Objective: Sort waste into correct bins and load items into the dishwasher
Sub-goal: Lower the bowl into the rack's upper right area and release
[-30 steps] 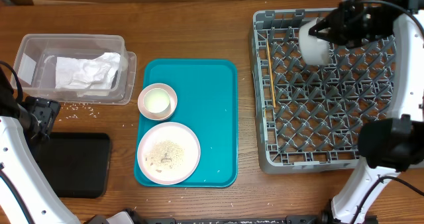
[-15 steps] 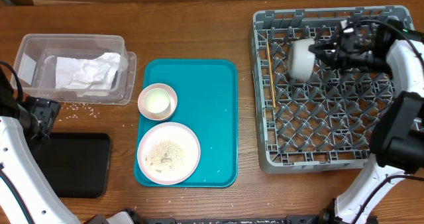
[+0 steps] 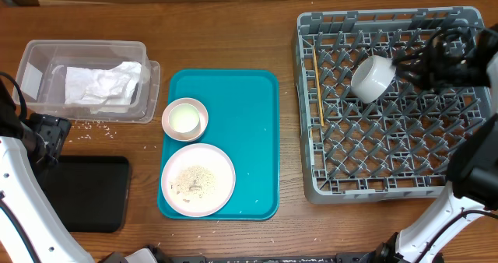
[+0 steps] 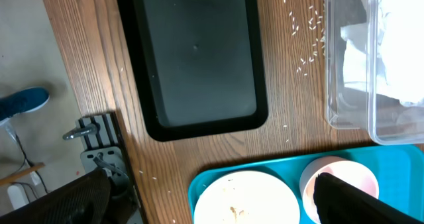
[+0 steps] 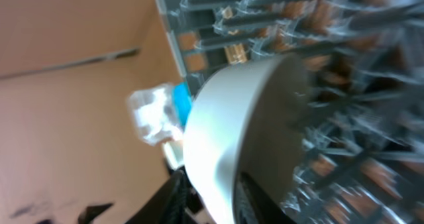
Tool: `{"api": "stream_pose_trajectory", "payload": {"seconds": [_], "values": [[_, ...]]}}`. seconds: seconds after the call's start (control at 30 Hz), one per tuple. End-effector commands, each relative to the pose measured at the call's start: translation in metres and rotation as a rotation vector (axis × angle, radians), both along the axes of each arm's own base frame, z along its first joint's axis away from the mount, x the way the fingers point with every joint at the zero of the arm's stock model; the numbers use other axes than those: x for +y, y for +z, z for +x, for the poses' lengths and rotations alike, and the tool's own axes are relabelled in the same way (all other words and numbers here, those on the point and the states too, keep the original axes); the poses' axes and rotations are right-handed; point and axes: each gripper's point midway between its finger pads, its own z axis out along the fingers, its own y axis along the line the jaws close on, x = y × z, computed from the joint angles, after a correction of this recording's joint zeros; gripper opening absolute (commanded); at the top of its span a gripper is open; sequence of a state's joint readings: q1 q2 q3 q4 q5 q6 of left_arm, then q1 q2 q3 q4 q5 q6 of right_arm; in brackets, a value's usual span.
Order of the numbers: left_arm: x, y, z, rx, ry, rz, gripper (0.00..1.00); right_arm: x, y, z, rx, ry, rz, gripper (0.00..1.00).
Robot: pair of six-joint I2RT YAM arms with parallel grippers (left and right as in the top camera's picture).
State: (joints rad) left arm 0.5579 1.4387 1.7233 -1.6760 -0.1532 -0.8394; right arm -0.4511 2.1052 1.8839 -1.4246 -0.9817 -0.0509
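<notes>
The small white cup [image 3: 372, 78] lies tilted on the pegs at the back of the grey dish rack [image 3: 389, 177]. My right gripper [image 3: 401, 64] reaches in from the right. In the blurred right wrist view its fingers [image 5: 177, 187] stand on either side of the cup's wall [image 5: 245, 118], and I cannot make out whether they still press it. Wooden chopsticks [image 3: 318, 92] lie along the rack's left side. The pink bowl [image 3: 184, 118] and the plate [image 3: 198, 179], with rice on it, sit on the teal tray [image 3: 249, 138]. My left gripper [image 3: 47, 135] is open and empty by the black tray [image 3: 85, 193].
White napkins [image 3: 101, 84] lie in the clear tub [image 3: 35, 57] at the back left. Loose rice grains [image 3: 93, 125] are scattered on the wood in front of it. In the left wrist view the black tray [image 4: 195, 58] lies beside the table's edge, and the floor shows beyond.
The right gripper has carried the cup down from above the rack's back edge onto the pegs. The cup has tipped so that its mouth faces down and right. The left arm has stayed still.
</notes>
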Motion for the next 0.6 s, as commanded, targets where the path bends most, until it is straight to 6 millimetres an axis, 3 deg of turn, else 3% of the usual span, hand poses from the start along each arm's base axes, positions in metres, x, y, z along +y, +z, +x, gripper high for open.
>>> {"api": "stream_pose_trajectory", "payload": {"seconds": [0.0,0.07,0.17,0.23,0.37,0.47,0.53,0.57], "values": [[0.001,0.003,0.001,-0.01,0.012,0.007,1.0,-0.043,0.054,-0.012,0.005,-0.117,-0.353,0.35],[0.001,0.003,0.001,-0.01,0.012,0.007,1.0,-0.046,0.081,-0.019,-0.01,-0.146,-0.447,0.41],[0.001,0.003,0.001,-0.01,0.012,0.007,1.0,-0.017,0.112,-0.024,-0.096,-0.102,-0.481,0.52],[0.001,0.003,0.001,-0.01,0.012,0.007,1.0,0.0,0.113,-0.022,-0.106,-0.059,-0.492,0.52],[0.001,0.003,0.001,-0.01,0.012,0.007,1.0,0.044,0.093,-0.018,-0.068,0.045,-0.55,0.5],[0.001,0.003,0.001,-0.01,0.012,0.007,1.0,0.096,0.088,-0.022,-0.09,0.17,-0.555,0.5],[0.001,0.003,0.001,-0.01,0.012,0.007,1.0,0.16,0.094,-0.022,-0.153,0.264,-0.523,0.5],[0.001,0.003,0.001,-0.01,0.012,0.007,1.0,0.206,0.098,-0.023,-0.214,0.327,-0.505,0.51]]}}
